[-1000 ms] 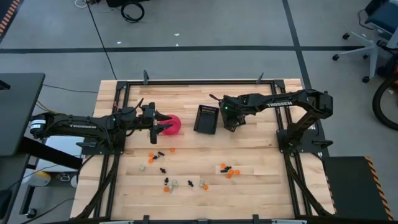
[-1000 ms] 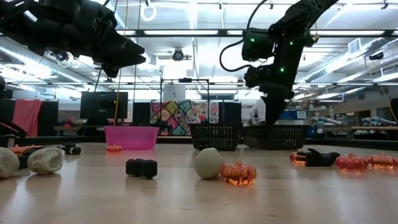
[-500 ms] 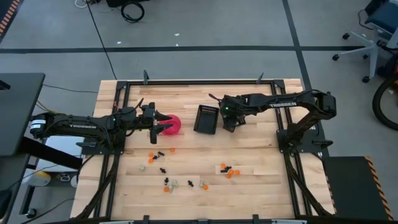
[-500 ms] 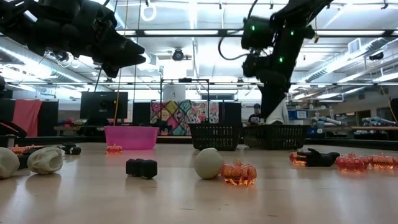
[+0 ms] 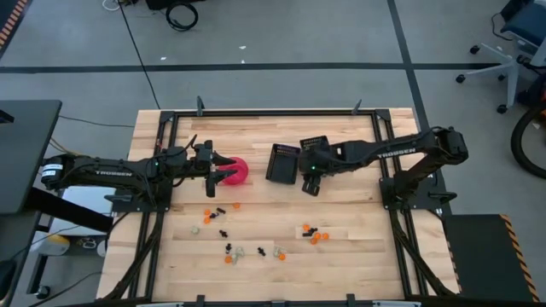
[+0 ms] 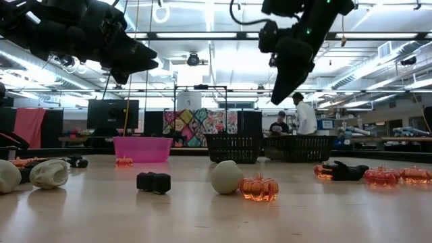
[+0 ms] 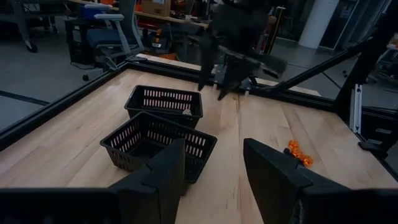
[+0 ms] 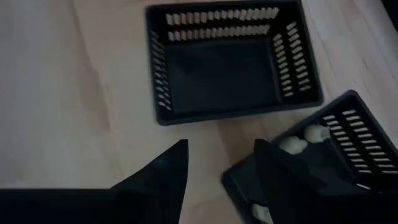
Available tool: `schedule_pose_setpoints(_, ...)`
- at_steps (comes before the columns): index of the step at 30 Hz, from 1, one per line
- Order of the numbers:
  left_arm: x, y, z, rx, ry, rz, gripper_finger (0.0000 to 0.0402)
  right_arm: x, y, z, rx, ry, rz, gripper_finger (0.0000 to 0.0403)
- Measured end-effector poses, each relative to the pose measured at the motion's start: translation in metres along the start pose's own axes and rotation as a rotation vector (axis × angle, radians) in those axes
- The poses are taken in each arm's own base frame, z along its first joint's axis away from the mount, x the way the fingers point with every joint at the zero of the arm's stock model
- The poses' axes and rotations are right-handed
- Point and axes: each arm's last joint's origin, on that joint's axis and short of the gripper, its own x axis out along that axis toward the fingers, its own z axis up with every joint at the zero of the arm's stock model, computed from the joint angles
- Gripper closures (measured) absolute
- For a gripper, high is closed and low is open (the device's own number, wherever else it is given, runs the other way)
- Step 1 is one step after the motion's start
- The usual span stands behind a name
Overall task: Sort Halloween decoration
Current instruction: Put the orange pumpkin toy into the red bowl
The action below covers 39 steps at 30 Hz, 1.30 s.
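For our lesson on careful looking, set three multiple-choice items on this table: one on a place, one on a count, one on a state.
1. Where is the left tool?
A. Over the table's front edge
B. At the far right corner
C. At the pink bowl

2. How many black baskets stand on the table?
A. One
B. Two
C. Four

3. How is the right tool?
A. Open, holding nothing
B. Shut on an orange trinket
C. Shut on a pale trinket

Key:
1 C: the high view shows it at the bowl's left rim.
2 B: the left wrist view shows two side by side.
3 A: the right wrist view shows a clear gap between its fingers.
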Motion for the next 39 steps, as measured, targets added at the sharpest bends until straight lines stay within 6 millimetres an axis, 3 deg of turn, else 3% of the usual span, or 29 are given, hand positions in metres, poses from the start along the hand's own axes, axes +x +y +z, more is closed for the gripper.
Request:
schedule_pose_setpoints(19,0.0,0.0,0.0,-0.004,0.0,0.0,0.0228,-0.025,0.057,-0.005,-0.004,-0.082,0.124,0.0216)
schedule_pose_setpoints(30,0.0,0.0,0.0,-0.008,0.0,0.0,0.0228,-0.04,0.096,-0.009,-0.038,-0.174,0.319,0.0215)
schedule_pose_setpoints(33,0.0,0.0,0.0,-0.012,-0.002,0.0,0.0228,-0.036,0.111,-0.012,-0.031,-0.187,0.329,0.0215)
schedule_pose_setpoints(39,0.001,0.0,0.0,-0.032,-0.007,-0.001,0.0228,-0.007,0.149,-0.021,-0.025,-0.123,0.371,0.0215)
